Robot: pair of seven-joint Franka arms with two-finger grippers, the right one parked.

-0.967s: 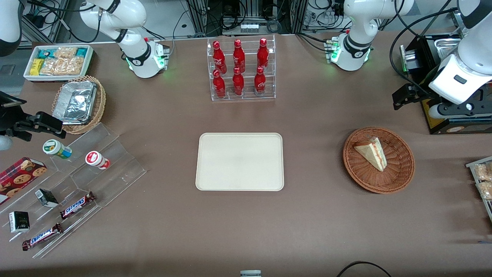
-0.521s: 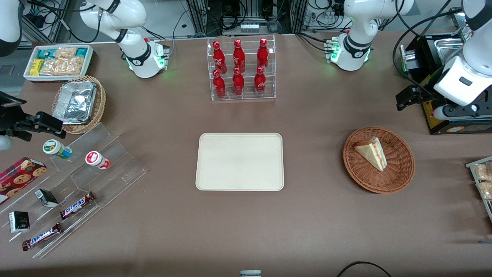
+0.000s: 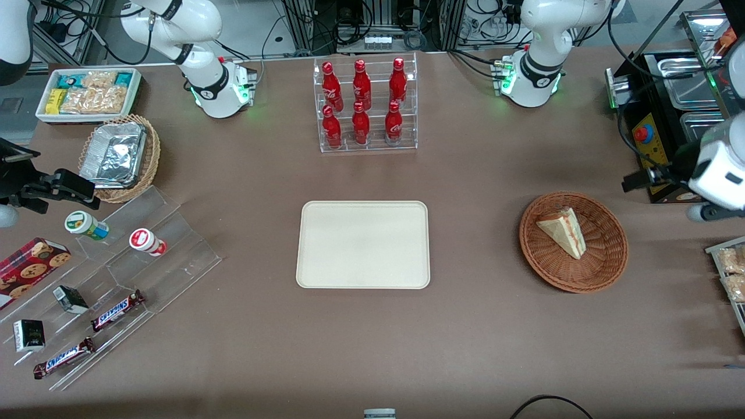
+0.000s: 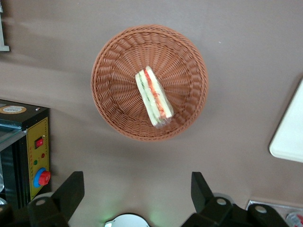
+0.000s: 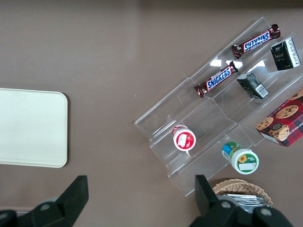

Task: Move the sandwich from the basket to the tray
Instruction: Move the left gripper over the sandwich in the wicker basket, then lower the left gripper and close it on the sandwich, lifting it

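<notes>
The sandwich, a pale bread wedge with red and green filling, lies in the reddish-brown wicker basket toward the working arm's end of the table. Both also show in the left wrist view, the sandwich in the basket. The cream tray sits empty at the table's middle; its corner shows in the left wrist view. My left gripper hangs in the air beside the basket, a little farther from the front camera. In the wrist view the gripper is open and empty.
A black appliance with a red button stands close to the gripper. A clear rack of red bottles stands farther back. A tray of snack packets lies at the table edge near the basket. Snack shelves lie toward the parked arm's end.
My left arm has swung nearer to the front camera and toward the basket, uncovering the black appliance. The sandwich, basket and tray have not moved.
</notes>
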